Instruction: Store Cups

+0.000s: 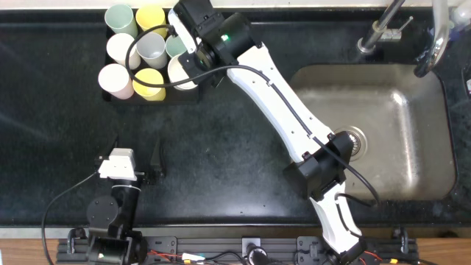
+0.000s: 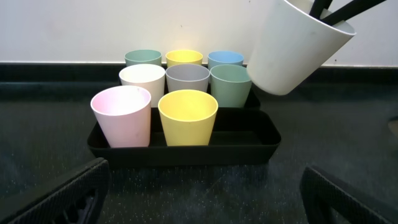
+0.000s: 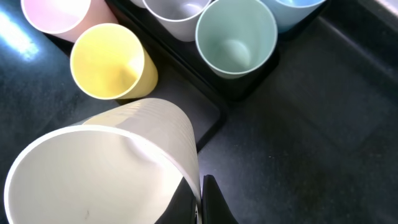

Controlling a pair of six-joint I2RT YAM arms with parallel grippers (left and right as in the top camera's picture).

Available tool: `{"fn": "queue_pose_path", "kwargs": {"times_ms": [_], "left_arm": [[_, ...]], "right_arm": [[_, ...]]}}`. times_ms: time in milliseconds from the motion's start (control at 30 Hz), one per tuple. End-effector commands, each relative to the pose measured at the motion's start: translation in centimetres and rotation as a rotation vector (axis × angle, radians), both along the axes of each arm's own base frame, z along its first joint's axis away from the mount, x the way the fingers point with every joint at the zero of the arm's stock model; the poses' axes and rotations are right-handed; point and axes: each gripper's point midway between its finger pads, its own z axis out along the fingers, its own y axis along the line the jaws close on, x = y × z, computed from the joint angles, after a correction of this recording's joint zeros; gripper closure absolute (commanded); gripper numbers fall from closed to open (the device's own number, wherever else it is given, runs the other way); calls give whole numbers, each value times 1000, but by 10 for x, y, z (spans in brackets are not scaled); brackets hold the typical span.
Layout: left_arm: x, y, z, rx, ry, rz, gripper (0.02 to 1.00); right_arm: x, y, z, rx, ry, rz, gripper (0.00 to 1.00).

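Right gripper (image 3: pixel 200 202): pinched shut on the rim of the white cup (image 3: pixel 106 168), one finger apparently inside (a rim grip leaves the base free to drop in).
Cup position: tilted and lifted, just ahead of those jaws, above the tray (image 2: pixel 186 152) and its vacant corner slot (image 2: pixel 245 134), beside the yellow cup (image 2: pixel 188 115).
Left gripper (image 2: pixel 205 205): jaws wide with nothing between them, tray well ahead; probably parked clear.
Hidden: the cup wall covers most of the right fingers, and the slot floor beneath cannot be made out.

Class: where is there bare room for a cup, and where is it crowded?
Free: the corner slot of the tray, bordered by the front yellow cup and green cup; also the counter before it. Crowded: every other slot.
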Motion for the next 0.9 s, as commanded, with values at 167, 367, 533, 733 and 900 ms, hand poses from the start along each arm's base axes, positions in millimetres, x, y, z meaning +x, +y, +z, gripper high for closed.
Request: {"fn": "queue_pose_path", "kwargs": {"times_ms": [167,367,533,733,900], "left_arm": [[0,-1,0,20,-7,-9,18],[0,-1,0,20,-7,-9,18],[0,-1,0,20,-7,-9,18],[0,-1,0,20,-7,-9,18],[0,-1,0,20,-7,-9,18]], "right_arm": [[8,4,-14,-36,-13,-10,956],[9,8,-20,-35,-6,-3,958],[13,11,-31,-47,-4,-2,956],[20,6,-48,-101,-12,-21,958],[21,7,-57,-112,-2,-18,956]]}}
